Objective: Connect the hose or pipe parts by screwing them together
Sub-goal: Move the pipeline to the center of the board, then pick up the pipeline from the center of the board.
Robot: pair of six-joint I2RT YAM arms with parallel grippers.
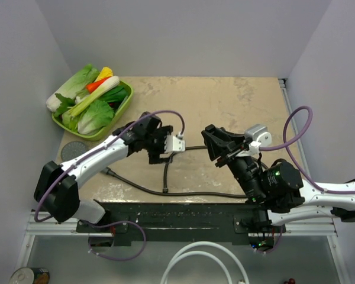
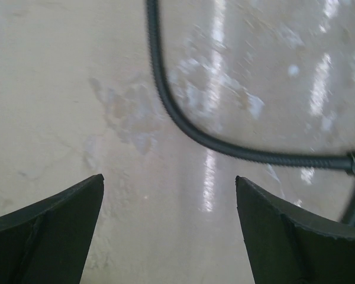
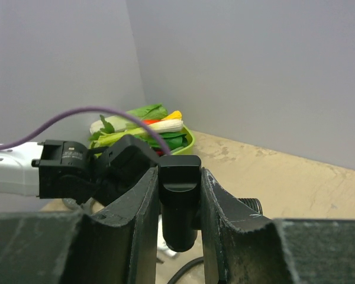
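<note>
I see a mottled beige table (image 1: 225, 100) boxed in by pale grey walls (image 1: 183, 35). The dark ribbed hose (image 1: 136, 186) snakes along its 6 o'clock side. My left gripper (image 2: 168, 183) gapes wide and empty near it. At its 3 o'clock, my right gripper (image 3: 178, 174) pinches the black fitting (image 3: 178, 213).

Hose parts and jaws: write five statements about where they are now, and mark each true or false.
1. The left jaws stand open and empty. True.
2. The right jaws hold nothing. False: they are shut on the black fitting.
3. The hose lies on the table. True.
4. The shower-head disc is screwed onto the hose. False: it lies apart, near the table's left edge.
5. The vegetable tray sits at the far right corner. False: it sits at the far left corner.
</note>
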